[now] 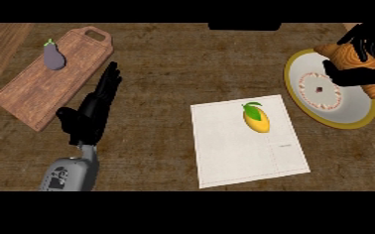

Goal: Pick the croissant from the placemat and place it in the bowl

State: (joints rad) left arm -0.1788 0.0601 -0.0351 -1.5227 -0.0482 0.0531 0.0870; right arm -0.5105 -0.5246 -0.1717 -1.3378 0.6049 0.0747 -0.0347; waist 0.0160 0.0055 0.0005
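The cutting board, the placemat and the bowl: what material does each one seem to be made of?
The cutting board looks like wood, matte brown, with visible grain and a handle hole. The placemat seems to be cloth or paper, flat, off-white and thin, with faint stitched lines near its edges. The bowl looks ceramic, smooth grey-white, with a yellow rim and a patterned centre.

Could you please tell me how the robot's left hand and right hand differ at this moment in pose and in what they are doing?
The left hand is open with straight fingers, holding nothing; the right hand is curled round the croissant. The left hand shows beside the cutting board, over bare counter; the right hand is at the view's right edge, over the bowl. The left forearm is in view; the right's is not. Both hands are black.
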